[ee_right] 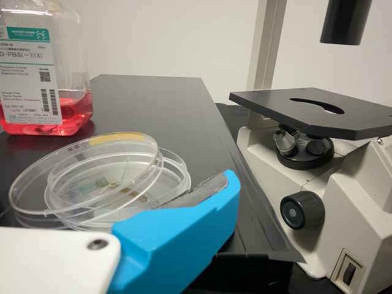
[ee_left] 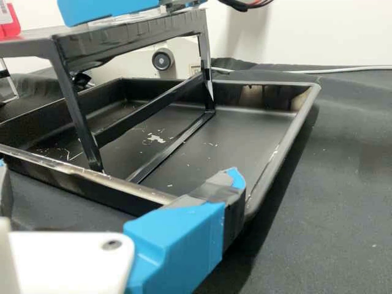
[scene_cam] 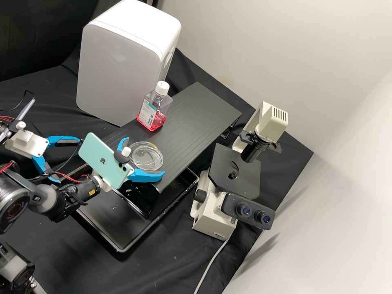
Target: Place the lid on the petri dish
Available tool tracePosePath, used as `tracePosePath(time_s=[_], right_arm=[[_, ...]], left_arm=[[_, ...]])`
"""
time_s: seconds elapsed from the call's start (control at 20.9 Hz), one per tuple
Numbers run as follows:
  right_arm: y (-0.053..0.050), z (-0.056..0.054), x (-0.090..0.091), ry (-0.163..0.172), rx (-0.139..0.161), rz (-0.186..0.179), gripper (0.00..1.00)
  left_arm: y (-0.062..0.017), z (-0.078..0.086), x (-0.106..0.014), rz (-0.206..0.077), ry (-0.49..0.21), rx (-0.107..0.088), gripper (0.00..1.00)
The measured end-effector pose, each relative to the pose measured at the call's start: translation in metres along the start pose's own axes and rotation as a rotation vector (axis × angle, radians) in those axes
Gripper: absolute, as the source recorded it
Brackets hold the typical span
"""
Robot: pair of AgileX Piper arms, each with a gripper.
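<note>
The right arm reaches in level to the raised black platform (scene_cam: pixel 196 118). The right tool (scene_cam: pixel 143 157) is spread wide, and the petri dish (scene_cam: pixel 147 152) sits between its fingers by the platform's near edge. The lid (ee_right: pixel 86 162) lies askew on the dish (one rim overhanging). The flask (scene_cam: pixel 153 108) stands well behind. The left tool (scene_cam: pixel 67 160), fingers apart, hangs low beside the tray (ee_left: pixel 294 131).

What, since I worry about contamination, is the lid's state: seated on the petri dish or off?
Not seated: the lid lies askew, offset across the petri dish, rims not aligned.
</note>
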Motion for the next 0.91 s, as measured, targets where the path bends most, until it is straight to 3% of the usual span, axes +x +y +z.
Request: tracePosePath(time_s=[0.91], right_arm=[[0.0012,0.0006,0.0005,0.007,-0.004,-0.003,0.0]], left_arm=[[0.0,0.0,0.0,0.0,0.0,0.0,1.0]])
